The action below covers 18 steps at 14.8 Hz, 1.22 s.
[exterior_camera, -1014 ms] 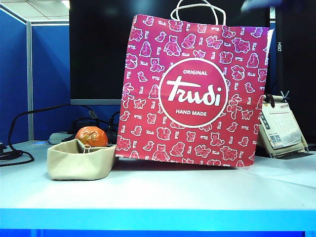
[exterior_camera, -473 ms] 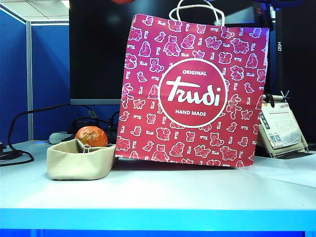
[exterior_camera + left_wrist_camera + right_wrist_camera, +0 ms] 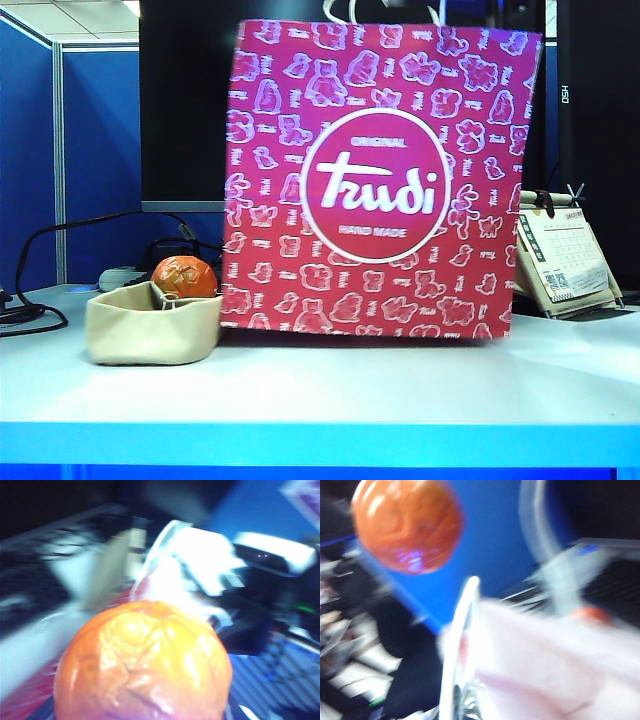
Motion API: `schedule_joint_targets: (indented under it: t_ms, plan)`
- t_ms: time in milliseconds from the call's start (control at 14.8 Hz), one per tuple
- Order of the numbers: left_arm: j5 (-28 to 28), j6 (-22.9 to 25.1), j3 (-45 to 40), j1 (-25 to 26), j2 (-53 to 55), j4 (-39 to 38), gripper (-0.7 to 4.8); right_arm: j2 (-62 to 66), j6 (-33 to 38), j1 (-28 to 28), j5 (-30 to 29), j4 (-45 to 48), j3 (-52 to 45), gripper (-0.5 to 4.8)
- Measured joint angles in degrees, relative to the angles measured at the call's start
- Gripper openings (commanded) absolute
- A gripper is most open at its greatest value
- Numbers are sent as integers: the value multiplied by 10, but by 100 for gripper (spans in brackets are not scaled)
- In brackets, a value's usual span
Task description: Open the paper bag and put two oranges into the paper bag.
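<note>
The bag (image 3: 375, 180) stands upright on the table (image 3: 320, 385), its printed face blurred and its handles reaching the frame's upper border. Just beside its lower left corner sits a beige tray (image 3: 150, 325) holding an orange (image 3: 185, 277). A desk calendar (image 3: 562, 262) leans near the bag's right side. Neither gripper is visible.

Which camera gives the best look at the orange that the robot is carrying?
The left wrist view: the orange fills the foreground, its shiny, wrinkled skin plain, above the paper bag's mouth. The right wrist view shows it smaller and blurred. The exterior view misses it; only a second orange sits in the beige tray.
</note>
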Motion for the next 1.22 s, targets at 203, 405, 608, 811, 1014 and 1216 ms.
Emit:
schedule_joint_targets:
  t_ms: [203, 405, 608, 811, 1014, 1216]
  plan:
    - [42, -12, 2, 0, 6, 4, -5, -21, 13, 2, -33, -4, 0, -8]
    - [42, -14, 2, -16, 20, 18, -5, -31, 21, 17, -46, -3, 0, -8]
    - [45, -13, 3, -55, 51, 32, -5, -31, 23, 28, -43, -4, 0, -8]
    - [52, -13, 3, -68, 81, 41, -5, -31, 26, 27, -42, -4, 0, -8]
    - [24, -1, 6, -66, 91, 58, -5, -33, 27, 28, -84, -4, 0, -8]
    - [5, 2, 15, -66, 91, 56, -5, -53, 27, 28, -88, 8, 1, -8]
